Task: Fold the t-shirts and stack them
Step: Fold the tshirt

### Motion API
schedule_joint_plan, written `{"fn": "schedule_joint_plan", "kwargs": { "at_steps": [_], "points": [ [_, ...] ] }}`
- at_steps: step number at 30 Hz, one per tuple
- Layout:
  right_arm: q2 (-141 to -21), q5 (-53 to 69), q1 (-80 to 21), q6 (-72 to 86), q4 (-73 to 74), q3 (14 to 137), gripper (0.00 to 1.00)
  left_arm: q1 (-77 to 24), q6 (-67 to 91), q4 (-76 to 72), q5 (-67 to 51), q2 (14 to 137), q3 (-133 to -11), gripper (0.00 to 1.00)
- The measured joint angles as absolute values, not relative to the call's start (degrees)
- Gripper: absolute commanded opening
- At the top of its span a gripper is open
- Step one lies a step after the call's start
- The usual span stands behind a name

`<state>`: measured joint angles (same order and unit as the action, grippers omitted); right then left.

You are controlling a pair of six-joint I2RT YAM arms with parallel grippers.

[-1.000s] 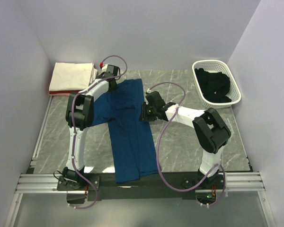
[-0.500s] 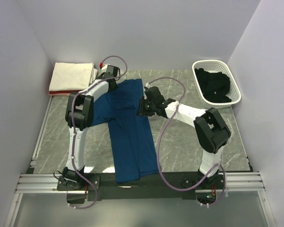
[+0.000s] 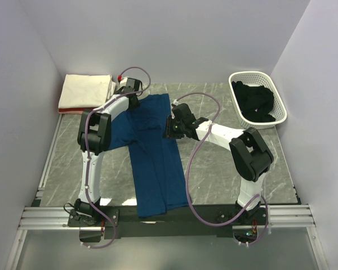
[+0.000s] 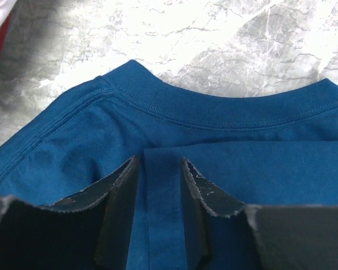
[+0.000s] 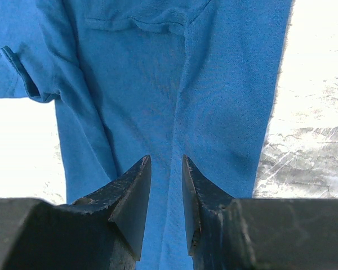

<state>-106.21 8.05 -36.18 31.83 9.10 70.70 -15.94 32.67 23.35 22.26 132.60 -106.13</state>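
1. A grey marbled table (image 3: 225, 169) carries everything. Places below are given from the blue shirt at its middle.
2. The blue shirt (image 3: 158, 169) lies lengthwise, collar at the far end and hem at the table's near edge. Its right side runs in a straight line and looks already folded in. Its left sleeve lies spread out to the side. By this judgement the shirt is part folded, with the left side and the lengthwise folds left to do.
3. A white basket (image 3: 281, 110) stands well apart, to the far right of the blue shirt.
4. A folded cream shirt (image 3: 87, 90) rests on a folded red shirt (image 3: 67, 109), to the far left of the blue shirt. These two look finished.
5. A black shirt (image 3: 253, 104) lies bunched in the basket and is not yet folded.
6. The left gripper (image 4: 159, 163) hangs over the blue shirt's collar end. Its fingers are parted and hold nothing, with a flat folded edge of cloth lying between them.
7. The right gripper (image 5: 165, 160) is over the blue shirt's right side. Its fingers are a narrow way apart, and no cloth is visibly pinched.
8. No print shows on the blue shirt's upper face. The left arm hides part of its left shoulder, and only a thin edge of the red shirt shows.
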Motion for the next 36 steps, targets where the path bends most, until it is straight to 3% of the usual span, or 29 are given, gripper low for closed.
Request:
{"fn": "schedule_joint_plan", "kwargs": {
  "at_steps": [13, 18, 23, 27, 33, 36],
  "points": [
    [-106.21, 8.08, -36.12, 31.83, 9.10, 70.70, 0.36, -15.94, 33.12, 23.18, 20.60, 132.77, -106.13, 0.34],
    [-106.21, 8.10, -35.97, 31.83, 9.08, 70.70, 0.36, -15.94, 33.69, 23.16, 20.38, 132.84, -106.13, 0.20],
    [-106.21, 8.12, -35.94, 31.83, 9.08, 70.70, 0.36, -15.94, 33.67, 22.96, 20.36, 132.84, -106.13, 0.14],
    [-106.21, 8.14, -35.83, 31.83, 9.06, 70.70, 0.36, -15.94, 33.65, 22.85, 20.34, 132.84, -106.13, 0.01],
    [-106.21, 8.12, -35.29, 31.83, 9.06, 70.70, 0.36, -15.94, 33.56, 22.35, 20.16, 132.57, -106.00, 0.00],
    [-106.91, 7.94, -35.09, 31.83, 9.28, 71.55, 0.41, -15.94, 33.56, 21.89, 19.94, 131.63, -105.03, 0.00]
  ]
}}
